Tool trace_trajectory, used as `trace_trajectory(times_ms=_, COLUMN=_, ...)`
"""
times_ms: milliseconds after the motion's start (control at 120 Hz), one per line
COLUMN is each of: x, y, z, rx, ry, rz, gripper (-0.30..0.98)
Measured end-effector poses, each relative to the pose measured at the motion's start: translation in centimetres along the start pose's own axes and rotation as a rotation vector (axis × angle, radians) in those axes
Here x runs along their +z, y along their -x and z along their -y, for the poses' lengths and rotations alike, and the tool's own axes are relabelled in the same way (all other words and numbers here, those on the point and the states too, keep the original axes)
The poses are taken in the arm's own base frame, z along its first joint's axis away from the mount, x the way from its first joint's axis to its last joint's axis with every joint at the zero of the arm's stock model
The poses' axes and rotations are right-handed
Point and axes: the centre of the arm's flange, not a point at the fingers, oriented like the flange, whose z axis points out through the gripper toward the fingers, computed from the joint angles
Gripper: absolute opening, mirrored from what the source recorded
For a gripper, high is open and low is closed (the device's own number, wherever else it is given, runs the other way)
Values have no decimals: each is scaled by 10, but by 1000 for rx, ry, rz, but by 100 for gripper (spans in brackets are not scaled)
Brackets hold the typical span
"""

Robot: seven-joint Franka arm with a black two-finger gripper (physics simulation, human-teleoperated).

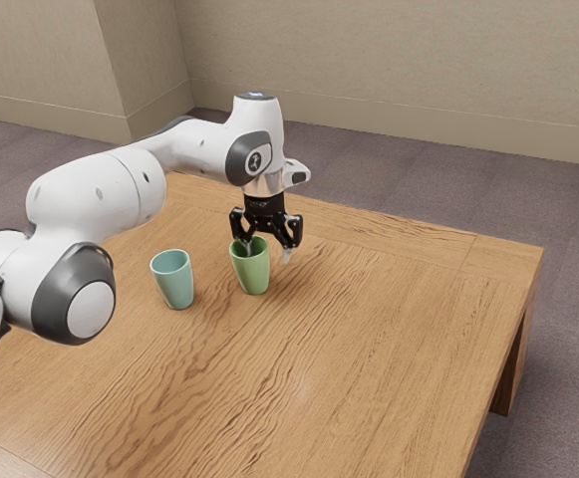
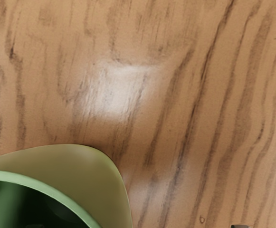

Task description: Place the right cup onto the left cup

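We hold our jaws spread at the green cup point(image 1: 254, 273), one tip inside its rim, the other outside; it stands upright on the wooden surface point(image 1: 369, 349), near the teal cup point(image 1: 176, 285).

Arm shell point(image 1: 80, 204): glossy white, rounded segments, thin seams, small recessed dots. Fingers point(image 1: 293, 233): black, angular and jointed, ending in pale tips point(image 1: 287, 255). Directly above the fingers: black mount point(image 1: 264, 207) with fine light lettering, illegible; above that, a silvery collar point(image 1: 263, 184). Beside the collar: white projection point(image 1: 290, 167) with a dark insert point(image 1: 297, 178). Higher above the fingers: dark grey joint cover point(image 1: 237, 159), white oval face bearing a dark emblem; domed white top, grey-rimmed, small blue mark. Farthest from the fingers: broad dark grey housing point(image 1: 53, 291) around a plain white disc point(image 1: 90, 310).
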Motion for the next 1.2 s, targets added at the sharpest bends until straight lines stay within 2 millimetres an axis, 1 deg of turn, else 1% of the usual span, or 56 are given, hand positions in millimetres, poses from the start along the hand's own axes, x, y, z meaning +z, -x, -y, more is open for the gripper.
trace_trajectory(times_ms=233, x=0, y=-1, z=4, rx=-5, ry=-1, rz=-1, gripper=34)
trace_trajectory(times_ms=492, x=0, y=-1, z=5, rx=-6, ry=-1, rz=5, gripper=7)
trace_trajectory(times_ms=575, x=0, y=-1, z=5, rx=-6, ry=-1, rz=7, gripper=1)
trace_trajectory(times_ms=725, x=0, y=-1, z=5, rx=-6, ry=-1, rz=6, gripper=-6)
trace_trajectory(times_ms=900, x=-2, y=0, z=7, rx=-7, ry=-6, rz=3, gripper=-8)
trace_trajectory(times_ms=942, x=-7, y=1, z=7, rx=-6, ry=-8, rz=-2, gripper=-8)
trace_trajectory(times_ms=1008, x=-19, y=3, z=11, rx=-9, ry=-12, rz=-14, gripper=-8)
trace_trajectory(times_ms=1200, x=-63, y=19, z=18, rx=-14, ry=-9, rz=-42, gripper=-8)
